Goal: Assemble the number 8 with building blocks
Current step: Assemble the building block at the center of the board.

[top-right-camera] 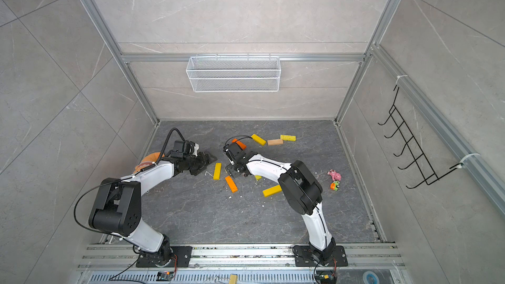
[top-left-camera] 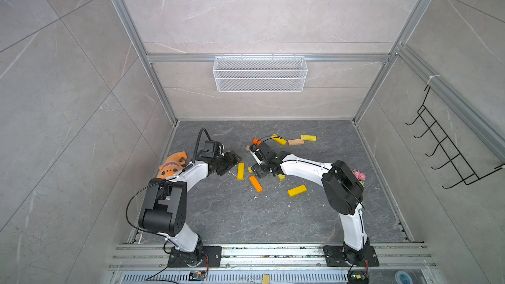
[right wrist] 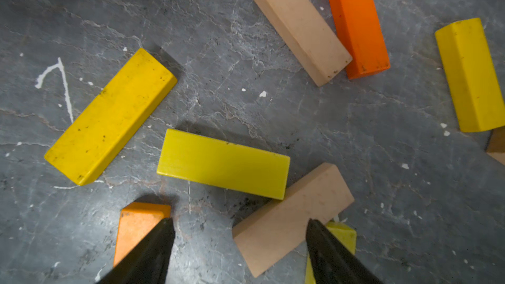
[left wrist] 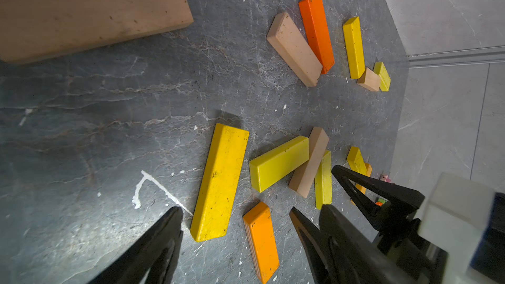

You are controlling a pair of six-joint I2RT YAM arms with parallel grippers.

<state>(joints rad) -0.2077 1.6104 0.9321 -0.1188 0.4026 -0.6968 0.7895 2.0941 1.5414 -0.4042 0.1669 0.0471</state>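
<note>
Several building blocks lie flat on the dark stone table point(top-left-camera: 246, 214). My left gripper point(left wrist: 236, 214) hangs open and holds nothing. Below its spread fingers are a yellow block point(left wrist: 220, 184) and an orange block point(left wrist: 261, 239). In both top views that yellow block point(top-left-camera: 240, 171) point(top-right-camera: 217, 171) lies just right of the left gripper point(top-left-camera: 231, 163). My right gripper point(right wrist: 240, 225) is open above a tan block point(right wrist: 292, 219), with one fingertip over the block's edge. A lime-yellow block point(right wrist: 224, 163) touches the tan one. More blocks point(top-left-camera: 295, 142) lie farther back.
An orange plush toy point(top-left-camera: 173, 165) sits behind the left arm. A pink toy point(top-right-camera: 334, 175) lies at the right side. A white wire basket point(top-left-camera: 259, 73) hangs on the back wall and a black hook rack point(top-left-camera: 451, 146) on the right wall. A large tan block point(left wrist: 90, 9) lies near the left wrist.
</note>
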